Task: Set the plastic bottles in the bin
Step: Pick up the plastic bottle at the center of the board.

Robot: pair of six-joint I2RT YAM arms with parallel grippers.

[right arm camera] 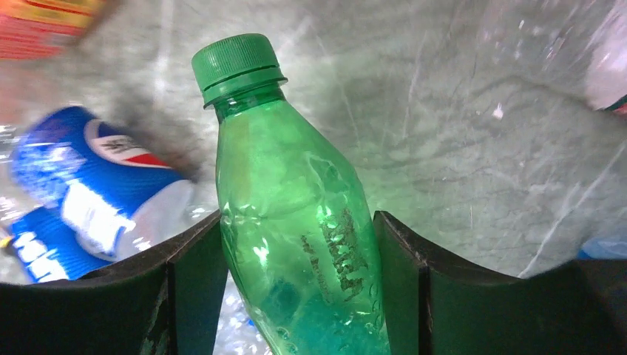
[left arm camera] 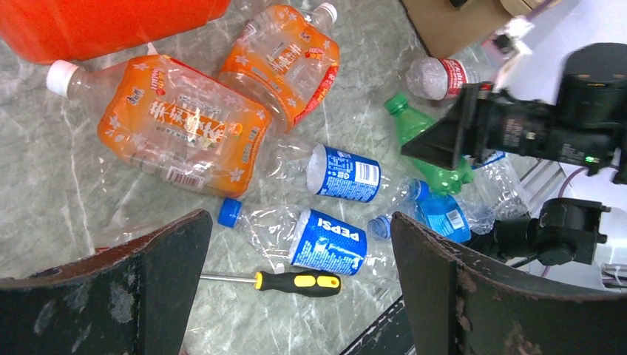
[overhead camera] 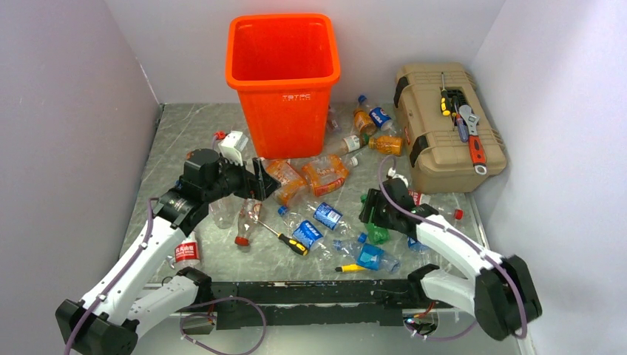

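The orange bin (overhead camera: 283, 81) stands at the back of the table. Plastic bottles lie scattered in front of it: two crushed orange ones (left arm camera: 177, 118) (left arm camera: 285, 59) and a clear Pepsi bottle (left arm camera: 325, 242) with a blue label. My right gripper (right arm camera: 297, 219) is shut on a green bottle (right arm camera: 288, 207), with both fingers pressed against its sides and its green cap pointing away. In the top view that green bottle (overhead camera: 378, 234) is low at the centre right. My left gripper (left arm camera: 299, 216) hangs open above the Pepsi bottle, holding nothing.
A yellow-handled screwdriver (left arm camera: 296, 281) lies beside the Pepsi bottle, and another (overhead camera: 351, 268) lies near the front edge. A tan toolbox (overhead camera: 444, 126) with tools on its lid sits at the back right. More bottles lie between the bin and the toolbox.
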